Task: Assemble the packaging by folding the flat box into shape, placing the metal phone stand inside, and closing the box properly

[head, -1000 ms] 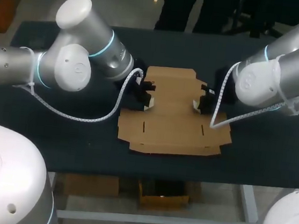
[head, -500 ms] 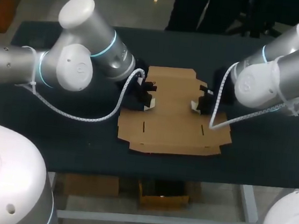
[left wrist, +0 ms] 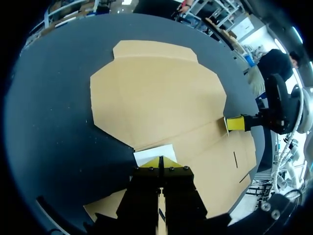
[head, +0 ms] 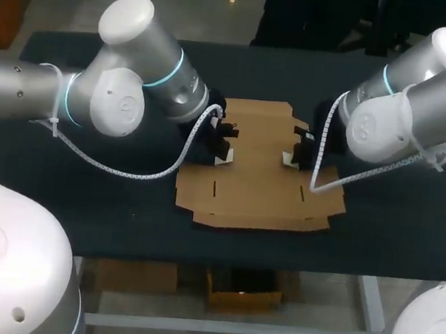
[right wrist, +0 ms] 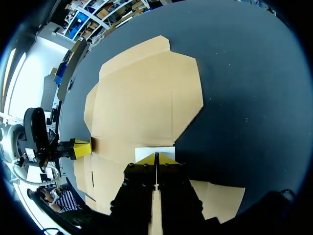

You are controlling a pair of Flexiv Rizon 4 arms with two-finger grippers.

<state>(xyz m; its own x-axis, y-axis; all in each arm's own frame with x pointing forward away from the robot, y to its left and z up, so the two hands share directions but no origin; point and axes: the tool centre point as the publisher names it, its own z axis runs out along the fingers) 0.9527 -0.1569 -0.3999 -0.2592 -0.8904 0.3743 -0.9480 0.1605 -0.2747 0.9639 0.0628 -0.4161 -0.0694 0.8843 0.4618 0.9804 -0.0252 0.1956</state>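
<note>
- One black table (head: 82, 199) is pictured bearing one flat cardboard box (head: 257, 183), laid unfolded at its centre.
- One left gripper (head: 223, 149) is held at the box's nine o'clock edge, its yellow tips pressed together, with nothing seen clasped.
- One right gripper (head: 292, 154) is held at three o'clock, its tips likewise closed.

Plain tan flat box (head: 257, 183); black worktop (head: 409, 228); white left arm (head: 118, 99) and right arm (head: 406, 115), cyan-ringed; fingers (left wrist: 169, 162) tipped yellow.
</note>
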